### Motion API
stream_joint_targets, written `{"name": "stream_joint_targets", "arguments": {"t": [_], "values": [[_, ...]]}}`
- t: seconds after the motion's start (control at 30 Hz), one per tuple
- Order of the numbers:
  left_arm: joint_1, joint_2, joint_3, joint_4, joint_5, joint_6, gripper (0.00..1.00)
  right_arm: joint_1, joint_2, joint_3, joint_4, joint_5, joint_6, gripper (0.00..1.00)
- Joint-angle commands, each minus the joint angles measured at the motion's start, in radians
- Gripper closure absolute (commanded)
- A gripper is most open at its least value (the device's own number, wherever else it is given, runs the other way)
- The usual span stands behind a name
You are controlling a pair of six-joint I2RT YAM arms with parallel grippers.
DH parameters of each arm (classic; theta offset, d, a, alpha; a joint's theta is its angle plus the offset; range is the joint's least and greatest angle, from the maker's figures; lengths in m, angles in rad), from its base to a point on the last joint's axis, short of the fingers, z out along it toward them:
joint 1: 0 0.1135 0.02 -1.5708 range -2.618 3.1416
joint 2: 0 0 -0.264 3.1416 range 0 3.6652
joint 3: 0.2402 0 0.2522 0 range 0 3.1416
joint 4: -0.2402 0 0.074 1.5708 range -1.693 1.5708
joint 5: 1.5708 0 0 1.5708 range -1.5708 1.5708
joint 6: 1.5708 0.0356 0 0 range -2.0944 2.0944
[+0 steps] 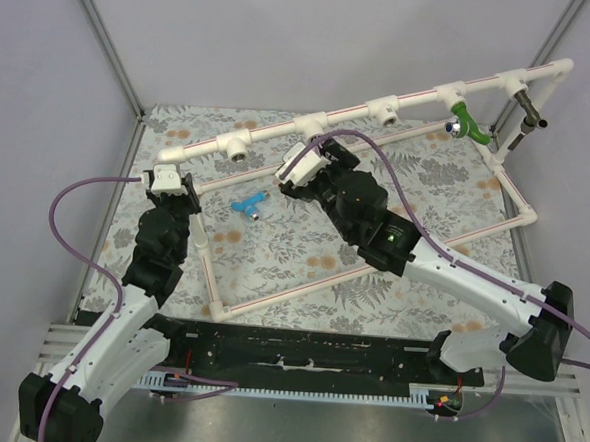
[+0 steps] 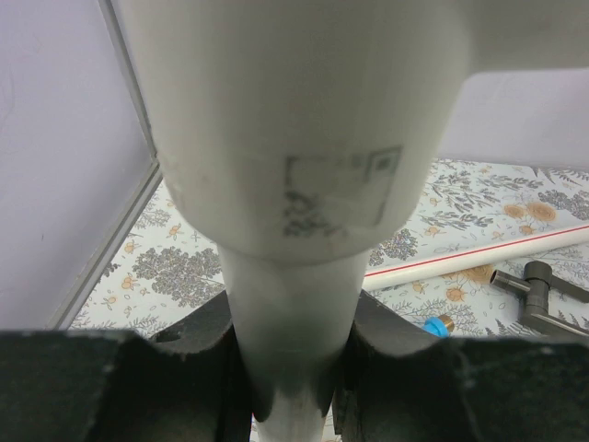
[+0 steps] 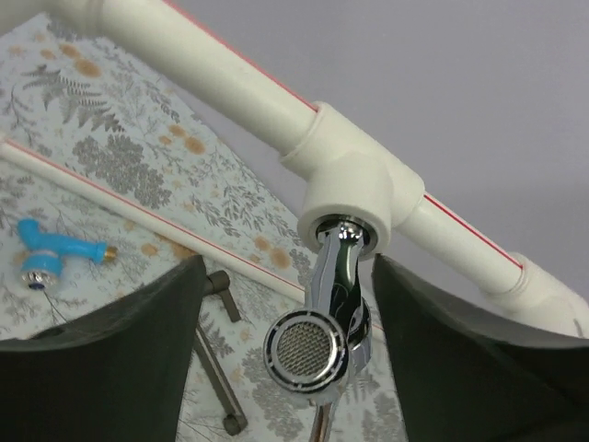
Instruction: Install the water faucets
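A shiny silver faucet (image 3: 329,318) hangs from a white tee fitting (image 3: 354,189) on the raised pipe, its mesh outlet facing the right wrist camera. My right gripper (image 3: 285,276) is open around it, and its fingers (image 3: 110,359) stand clear on both sides. In the top view this gripper (image 1: 312,150) sits just below the pipe. A light blue faucet (image 1: 248,205) lies loose on the table. The green faucet (image 1: 465,121) and a dark grey one (image 1: 525,117) hang from fittings at the far right. My left gripper (image 1: 172,185) is shut on the frame's white pipe (image 2: 290,304), just under an elbow.
The white pipe frame (image 1: 414,233) runs around the floral table, with its top rail raised at the back. A dark grey bar-shaped part (image 3: 216,359) lies on the table under my right arm. Grey walls close in the left, back and right sides.
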Motion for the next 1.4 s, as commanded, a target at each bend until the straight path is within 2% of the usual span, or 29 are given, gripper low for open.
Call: {"name": "stream_joint_targets", "arguments": {"t": [0.0,0.1,0.23,0.3,0.37,0.43,0.47,0.5,0.53,0.63,0.8,0.93,1.03,1.13,1.3,1.37], "values": [[-0.006,-0.004,0.018,0.028,0.022,-0.058,0.98,-0.007,0.017,0.007,0.222,0.139,0.326,0.27],[-0.005,-0.013,0.018,0.028,0.014,-0.055,0.98,-0.024,0.002,-0.015,0.239,0.173,0.612,0.53],[-0.006,-0.014,0.017,0.028,0.014,-0.055,0.98,-0.074,-0.058,-0.082,0.241,0.163,1.136,0.69],[-0.006,-0.016,0.018,0.03,0.014,-0.057,0.98,-0.134,-0.096,-0.137,0.232,0.16,1.501,0.73],[-0.006,-0.021,0.018,0.03,0.014,-0.057,0.98,-0.194,-0.12,-0.195,0.188,0.143,1.953,0.8],[-0.006,-0.022,0.018,0.03,0.015,-0.058,0.98,-0.226,-0.118,-0.267,0.143,0.133,2.438,0.82],[-0.006,-0.024,0.018,0.03,0.019,-0.06,0.98,-0.229,-0.104,-0.289,0.175,0.125,2.557,0.82],[-0.006,-0.025,0.018,0.03,0.019,-0.06,0.98,-0.229,-0.091,-0.297,0.213,0.116,2.602,0.8],[-0.005,-0.027,0.017,0.03,0.019,-0.06,0.98,-0.229,-0.077,-0.288,0.241,0.11,2.588,0.76],[-0.006,-0.027,0.018,0.028,0.014,-0.057,0.98,-0.229,-0.069,-0.249,0.295,0.091,2.416,0.51],[-0.006,-0.034,0.017,0.026,0.008,-0.051,0.98,-0.231,-0.118,-0.254,0.342,0.082,2.125,0.23],[-0.006,-0.033,0.017,0.026,0.008,-0.051,0.98,-0.232,-0.192,-0.251,0.359,0.052,1.772,0.14],[-0.006,-0.03,0.017,0.026,0.009,-0.052,0.98,-0.231,-0.242,-0.185,0.287,-0.034,1.361,0.11],[-0.006,-0.025,0.017,0.028,0.012,-0.054,0.98,-0.229,-0.264,-0.079,0.136,-0.186,0.934,0.1],[-0.006,-0.024,0.017,0.026,0.015,-0.057,0.98,-0.2,-0.262,0.099,-0.254,-0.439,0.254,0.1],[-0.006,-0.021,0.017,0.028,0.017,-0.058,0.98,-0.151,-0.255,0.111,-0.374,-0.449,-0.011,0.07]]}}
